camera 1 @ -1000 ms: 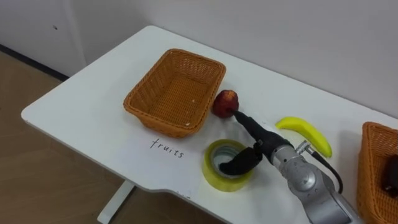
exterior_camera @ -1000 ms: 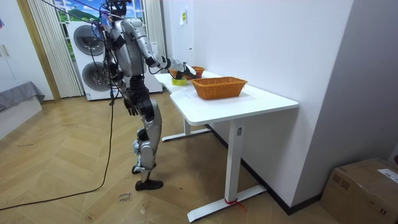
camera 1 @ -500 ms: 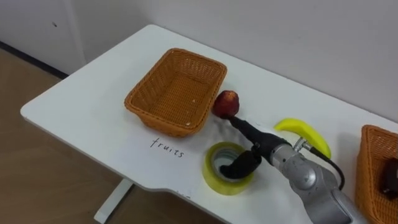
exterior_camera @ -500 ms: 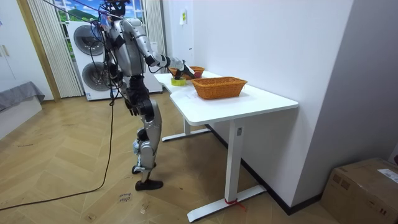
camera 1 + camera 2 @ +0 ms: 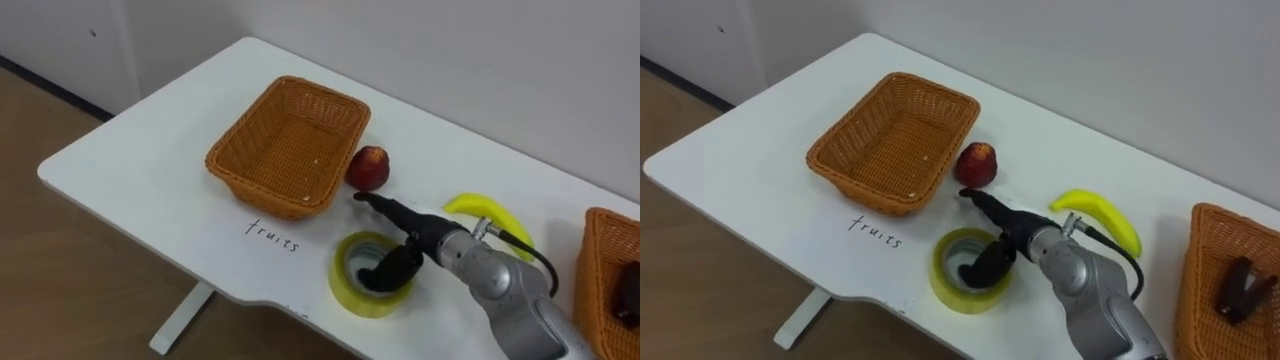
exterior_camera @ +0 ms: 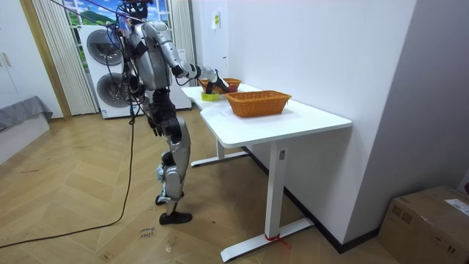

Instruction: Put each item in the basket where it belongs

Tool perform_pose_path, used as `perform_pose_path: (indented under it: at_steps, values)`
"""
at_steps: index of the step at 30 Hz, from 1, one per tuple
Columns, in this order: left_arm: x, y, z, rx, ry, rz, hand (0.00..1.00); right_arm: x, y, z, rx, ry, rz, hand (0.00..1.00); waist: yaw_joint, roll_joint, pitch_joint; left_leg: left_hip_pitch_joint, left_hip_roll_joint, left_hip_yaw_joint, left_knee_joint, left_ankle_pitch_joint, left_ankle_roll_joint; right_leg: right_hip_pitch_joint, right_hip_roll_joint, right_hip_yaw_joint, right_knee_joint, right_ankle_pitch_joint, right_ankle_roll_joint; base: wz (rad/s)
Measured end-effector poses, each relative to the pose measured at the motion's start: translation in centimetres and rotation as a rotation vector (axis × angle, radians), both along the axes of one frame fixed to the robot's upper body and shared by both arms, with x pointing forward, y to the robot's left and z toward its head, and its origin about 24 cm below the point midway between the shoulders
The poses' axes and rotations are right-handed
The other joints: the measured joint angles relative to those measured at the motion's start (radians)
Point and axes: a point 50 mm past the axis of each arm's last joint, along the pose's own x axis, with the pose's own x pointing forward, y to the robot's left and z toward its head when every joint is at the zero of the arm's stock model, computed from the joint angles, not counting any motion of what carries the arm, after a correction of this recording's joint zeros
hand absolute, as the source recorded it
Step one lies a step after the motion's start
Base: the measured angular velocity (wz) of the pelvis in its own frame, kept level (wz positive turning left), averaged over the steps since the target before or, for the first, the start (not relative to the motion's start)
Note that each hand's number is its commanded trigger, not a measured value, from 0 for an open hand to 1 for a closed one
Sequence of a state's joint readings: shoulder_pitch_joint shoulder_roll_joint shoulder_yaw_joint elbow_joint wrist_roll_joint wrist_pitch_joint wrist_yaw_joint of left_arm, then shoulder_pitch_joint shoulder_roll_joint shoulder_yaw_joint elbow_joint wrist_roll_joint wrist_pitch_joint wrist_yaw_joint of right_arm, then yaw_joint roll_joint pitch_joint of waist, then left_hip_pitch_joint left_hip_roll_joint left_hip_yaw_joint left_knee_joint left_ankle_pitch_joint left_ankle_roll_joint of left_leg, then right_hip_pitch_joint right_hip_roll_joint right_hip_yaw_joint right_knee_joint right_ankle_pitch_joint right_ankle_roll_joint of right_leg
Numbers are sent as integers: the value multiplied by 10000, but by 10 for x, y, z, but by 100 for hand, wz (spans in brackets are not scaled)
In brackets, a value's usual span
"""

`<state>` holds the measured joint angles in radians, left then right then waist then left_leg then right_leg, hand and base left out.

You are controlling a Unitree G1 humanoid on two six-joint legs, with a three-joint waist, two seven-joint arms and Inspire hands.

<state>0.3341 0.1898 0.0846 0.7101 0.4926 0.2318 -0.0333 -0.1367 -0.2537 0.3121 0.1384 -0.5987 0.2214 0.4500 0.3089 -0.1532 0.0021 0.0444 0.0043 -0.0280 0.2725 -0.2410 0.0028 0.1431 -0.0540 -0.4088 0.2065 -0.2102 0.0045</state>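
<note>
1. White surface (image 5: 150,170) runs along a pale wall over wood flooring. In the room view the robot stands upright at its long edge, with two stacked washing machines (image 6: 110,62) behind it.
2. A yellow tape roll (image 5: 350,300) lies flat near the front edge, its hole facing up and its axis vertical.
3. The right arm comes in from the lower right and stretches low across the surface. The right hand (image 5: 415,232) sits above the roll's far-right rim.
4. Its fingers (image 5: 385,208) are held straight and close together. They point past the roll toward a red apple (image 5: 368,168), and their tips are just short of it.
5. The thumb (image 5: 390,270) hangs down into the roll's hole, so the roll's far wall lies between thumb and fingers. Whether the thumb presses on that wall cannot be made out.
6. The apple rests against the near right corner of an empty wicker basket (image 5: 255,192), which has a handwritten label (image 5: 270,235) in front of it.
7. A banana (image 5: 490,215) lies just beyond the wrist. Its long axis slants from upper left to lower right and its curve arches away from the robot.
8. A second wicker basket (image 5: 1188,290) at the right edge holds a dark clip-like object (image 5: 1238,287).
9. The left hand (image 6: 152,125) hangs beside the hip in the room view.
</note>
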Motion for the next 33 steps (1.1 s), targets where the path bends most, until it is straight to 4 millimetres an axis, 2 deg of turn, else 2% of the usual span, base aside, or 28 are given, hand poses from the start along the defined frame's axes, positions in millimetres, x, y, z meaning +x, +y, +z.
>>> perform_pose_path:
  at_steps: [3,9,13,27,33]
  values:
    - [-1,3,1,102,97,32,0,0,0,0,-30,183,57,100,22,-36,6,10,-2,-3,-12,0,0,26,3,39,2,1,0,0]
    - [-2,6,2,25,278,9,0,7,0,13,-1345,-465,218,100,68,-69,18,34,-6,-4,-15,0,2,78,6,122,-2,1,0,0]
    - [0,8,2,44,280,-7,0,9,-2,12,-1743,-415,104,100,277,-91,33,120,-4,-9,-63,-1,4,130,7,133,-10,1,0,1]
    - [3,8,2,-12,282,-19,0,7,-2,13,-1948,89,157,100,247,-129,57,130,-1,39,-55,-2,4,138,20,217,-6,1,0,0]
    - [13,7,4,87,-138,-140,0,8,-2,15,-1929,-208,331,100,246,-107,73,58,18,97,-49,-1,0,-44,31,344,-8,5,-5,-5]
